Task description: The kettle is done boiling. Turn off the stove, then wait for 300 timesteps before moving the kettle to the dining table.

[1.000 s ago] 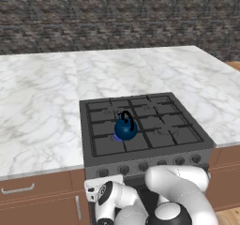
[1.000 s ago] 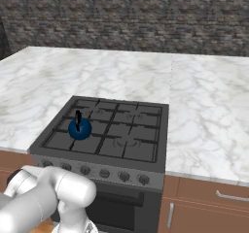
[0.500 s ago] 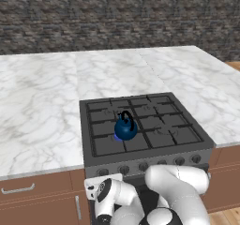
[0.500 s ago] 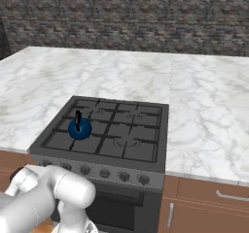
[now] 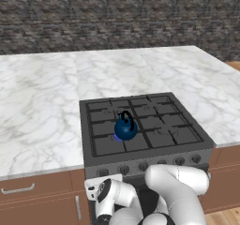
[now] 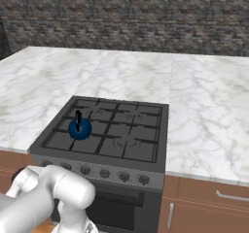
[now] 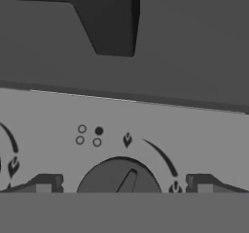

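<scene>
The kettle (image 5: 125,129), small, round, glossy blue with a black arched handle, is seen upright on the stove (image 5: 183,146), left of centre on the grates. The gripper (image 7: 124,184) is spread wide about a front knob (image 7: 119,176), nothing held.

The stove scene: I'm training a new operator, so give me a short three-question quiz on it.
1. True or false: the kettle stands on the stove.
2. In the hand view, the claw faces: A a drawer, B a stove knob, C the kettle's handle.
3. The claw's fingers stand ____ on either side of the knob.

Key: 1 true; 2 B; 3 open
</scene>
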Robot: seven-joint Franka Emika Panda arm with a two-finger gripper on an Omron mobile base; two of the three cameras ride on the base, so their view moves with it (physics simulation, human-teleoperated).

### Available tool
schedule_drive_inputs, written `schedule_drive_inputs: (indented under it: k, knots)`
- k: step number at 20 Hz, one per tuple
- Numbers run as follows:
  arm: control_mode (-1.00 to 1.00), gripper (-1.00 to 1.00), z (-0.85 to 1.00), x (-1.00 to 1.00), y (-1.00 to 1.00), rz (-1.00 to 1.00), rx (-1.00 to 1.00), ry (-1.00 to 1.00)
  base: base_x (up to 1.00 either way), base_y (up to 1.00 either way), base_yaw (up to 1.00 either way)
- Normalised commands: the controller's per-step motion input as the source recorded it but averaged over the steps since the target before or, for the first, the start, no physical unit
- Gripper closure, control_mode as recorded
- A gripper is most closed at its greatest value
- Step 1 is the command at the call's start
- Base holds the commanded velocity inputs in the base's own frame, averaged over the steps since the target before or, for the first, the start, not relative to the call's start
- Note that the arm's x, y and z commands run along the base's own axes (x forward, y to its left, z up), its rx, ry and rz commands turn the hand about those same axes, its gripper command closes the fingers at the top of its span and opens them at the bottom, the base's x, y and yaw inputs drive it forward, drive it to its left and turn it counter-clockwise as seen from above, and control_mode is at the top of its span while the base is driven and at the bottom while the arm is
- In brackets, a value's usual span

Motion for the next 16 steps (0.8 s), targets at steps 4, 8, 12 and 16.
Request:
schedule_drive_inputs:
  k: [4, 8, 12, 16]
  knots:
    - [-1.00, -1.00, 0.01, 0.00, 0.00, 0.00, 0.00, 0.00, 0.00, 0.00, 0.00]
    - [-1.00, -1.00, 0.02, 0.00, 0.00, 0.00, 0.00, 0.00, 0.00, 0.00, 0.00]
    - [-1.00, -1.00, 0.07, 0.00, 0.00, 0.00, 0.00, 0.00, 0.00, 0.00, 0.00]
    - [-1.00, -1.00, 0.08, 0.00, 0.00, 0.00, -0.01, 0.00, 0.00, 0.00, 0.00]
